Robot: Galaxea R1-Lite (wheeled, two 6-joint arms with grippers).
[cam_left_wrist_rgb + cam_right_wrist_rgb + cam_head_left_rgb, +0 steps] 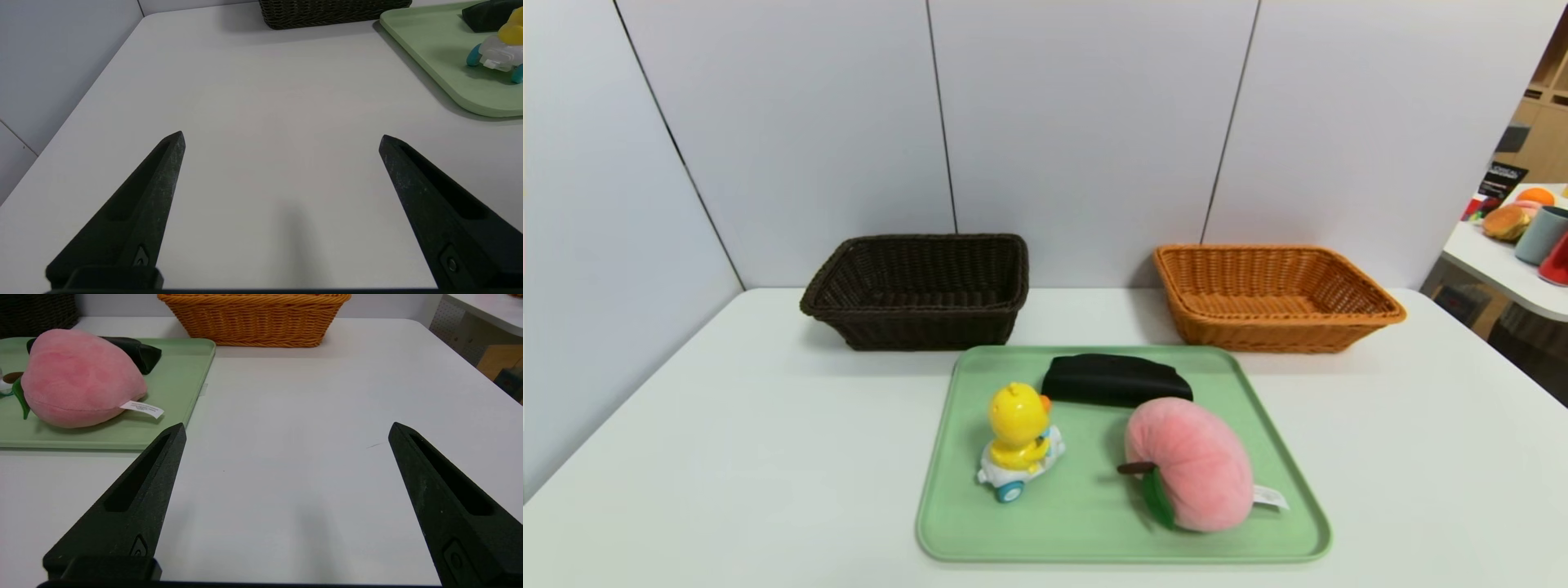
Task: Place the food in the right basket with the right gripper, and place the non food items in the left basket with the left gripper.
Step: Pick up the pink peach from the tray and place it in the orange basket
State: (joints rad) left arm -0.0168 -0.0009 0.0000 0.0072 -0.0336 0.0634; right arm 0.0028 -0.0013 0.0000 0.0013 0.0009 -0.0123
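A pink plush peach [1192, 464] [79, 377] lies on the right half of a green tray [1086, 523]. On the tray's left half stands a yellow duck toy on a white car [1019, 441] [500, 51], and a flat black pouch [1115, 380] [139, 353] lies at the tray's back. The dark brown left basket [919, 290] and the orange-tan right basket [1270, 298] [255, 318] stand behind the tray, both empty. My left gripper [282, 139] hangs open over bare table left of the tray. My right gripper [286, 430] is open over bare table right of the tray. Neither arm shows in the head view.
The white table [727, 457] has grey wall panels [1086, 122] behind it and on the left. A second table [1503, 261] with fruit models and cups stands off the right edge, across a gap.
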